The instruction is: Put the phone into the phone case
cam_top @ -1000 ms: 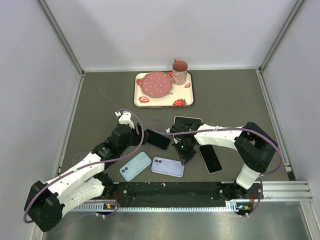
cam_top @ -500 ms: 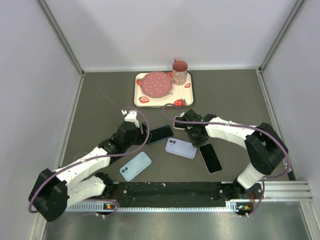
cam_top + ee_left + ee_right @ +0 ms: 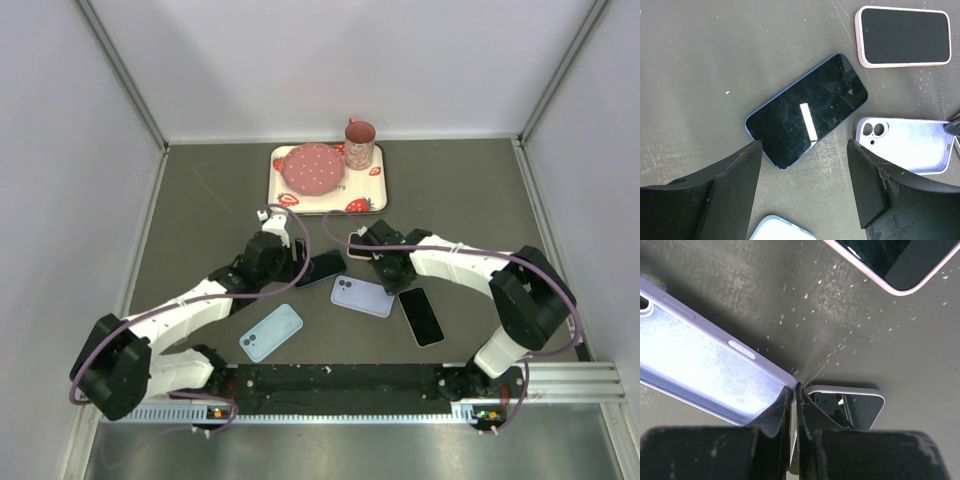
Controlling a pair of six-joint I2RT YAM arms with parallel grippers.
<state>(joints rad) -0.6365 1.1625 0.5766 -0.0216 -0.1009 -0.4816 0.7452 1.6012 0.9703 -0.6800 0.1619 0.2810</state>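
Note:
A dark phone (image 3: 322, 267) with a blue rim lies face up on the table. My left gripper (image 3: 287, 254) hovers open just left of it; in the left wrist view the phone (image 3: 807, 110) lies beyond the open gripper (image 3: 804, 149), with nothing between the fingers. To the right lies an empty lilac phone case (image 3: 362, 296), camera hole to the left. My right gripper (image 3: 390, 276) is shut on that case's right-end wall; in the right wrist view the gripper (image 3: 797, 392) pinches the thin wall of the case (image 3: 700, 365).
A pink-cased phone (image 3: 362, 241) lies behind the right gripper. Another black phone (image 3: 421, 316) lies to the right and a light blue case (image 3: 271, 332) near the front. A strawberry tray (image 3: 372, 185) with a pink plate (image 3: 312, 167) and mug (image 3: 360, 144) stands at the back.
The right gripper has carried the lilac case from the front of the table back and to the right, beside the dark phone. The left gripper has moved further in, up to that phone.

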